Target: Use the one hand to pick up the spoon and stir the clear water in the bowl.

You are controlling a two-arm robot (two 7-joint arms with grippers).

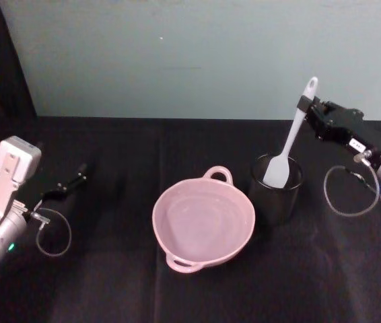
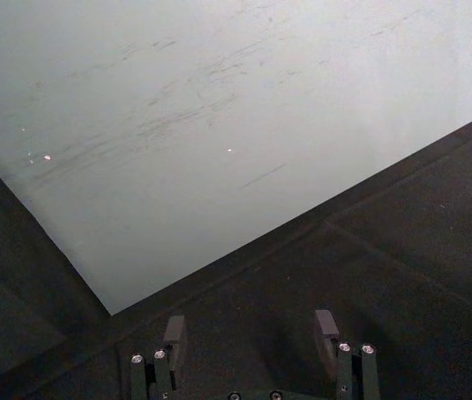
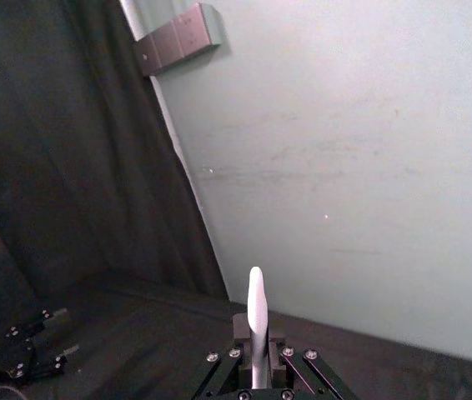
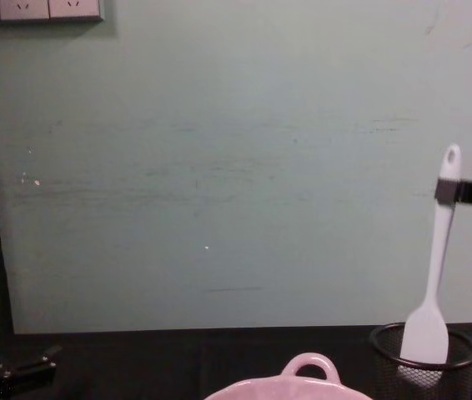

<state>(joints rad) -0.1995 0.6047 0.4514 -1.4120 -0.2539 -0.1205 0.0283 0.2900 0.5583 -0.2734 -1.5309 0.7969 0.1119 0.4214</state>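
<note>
Right gripper (image 1: 304, 103) is clamped on the spoon (image 1: 286, 144) just below its tip, blade down in the black mesh cup (image 1: 275, 189). Spoon held near-upright; the pink bowl (image 1: 203, 223) lies left and nearer. Left gripper (image 1: 77, 177) is parked far left, fingers apart.

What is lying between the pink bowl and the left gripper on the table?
Nothing: in the head view, bare black cloth separates the pink bowl from the left gripper.
</note>
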